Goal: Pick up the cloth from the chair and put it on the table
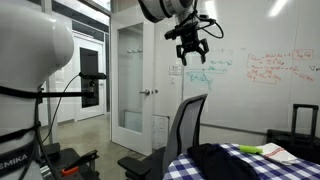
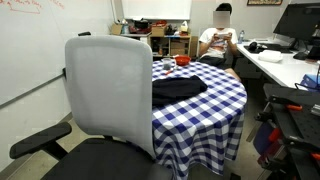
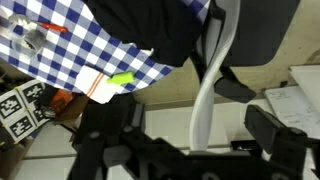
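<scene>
The black cloth (image 1: 222, 159) lies bunched on the table (image 1: 290, 170), which has a blue-and-white checkered cover. Cloth (image 2: 178, 87) and table (image 2: 215, 112) show in both exterior views. The wrist view shows the cloth (image 3: 150, 25) on the table (image 3: 60, 40) from above. The grey office chair (image 1: 186, 122) stands against the table with nothing on its backrest (image 2: 110, 90). Its backrest edge (image 3: 207, 90) runs below the wrist camera. My gripper (image 1: 190, 47) hangs high above the chair, open and empty. Its fingers (image 3: 190, 150) are spread wide apart.
A green marker (image 1: 250, 149) and a folded towel (image 1: 277, 154) lie on the table beyond the cloth. A red bowl (image 2: 183, 62) stands at its far side. A seated person (image 2: 220, 40) is behind the table, with desks and monitors (image 2: 295, 30) beside. A whiteboard (image 1: 260, 70) and door (image 1: 130, 80) are behind.
</scene>
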`<state>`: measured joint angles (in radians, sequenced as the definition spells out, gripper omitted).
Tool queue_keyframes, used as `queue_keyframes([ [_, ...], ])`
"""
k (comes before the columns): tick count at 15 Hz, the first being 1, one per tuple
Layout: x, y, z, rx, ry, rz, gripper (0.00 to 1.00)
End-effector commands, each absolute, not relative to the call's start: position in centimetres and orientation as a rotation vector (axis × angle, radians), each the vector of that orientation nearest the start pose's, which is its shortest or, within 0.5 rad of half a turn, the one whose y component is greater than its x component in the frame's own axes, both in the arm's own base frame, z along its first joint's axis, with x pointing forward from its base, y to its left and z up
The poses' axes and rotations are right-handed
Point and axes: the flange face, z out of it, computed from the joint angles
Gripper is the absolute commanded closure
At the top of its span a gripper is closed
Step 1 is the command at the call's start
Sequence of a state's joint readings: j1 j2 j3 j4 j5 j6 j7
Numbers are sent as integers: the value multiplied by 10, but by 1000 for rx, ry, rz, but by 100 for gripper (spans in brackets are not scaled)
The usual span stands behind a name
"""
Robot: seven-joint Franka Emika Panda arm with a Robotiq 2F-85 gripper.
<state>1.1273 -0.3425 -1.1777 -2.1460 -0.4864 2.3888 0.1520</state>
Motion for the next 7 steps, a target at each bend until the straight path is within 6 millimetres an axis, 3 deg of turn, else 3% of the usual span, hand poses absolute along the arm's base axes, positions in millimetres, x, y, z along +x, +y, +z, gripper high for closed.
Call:
queue_keyframes([
  [1, 535, -64, 490, -3124, -97, -583, 0],
  [3, 521, -52, 499, -3096, -142, -526, 0],
  [7, 515, -54, 498, -3078, -147, -519, 0],
])
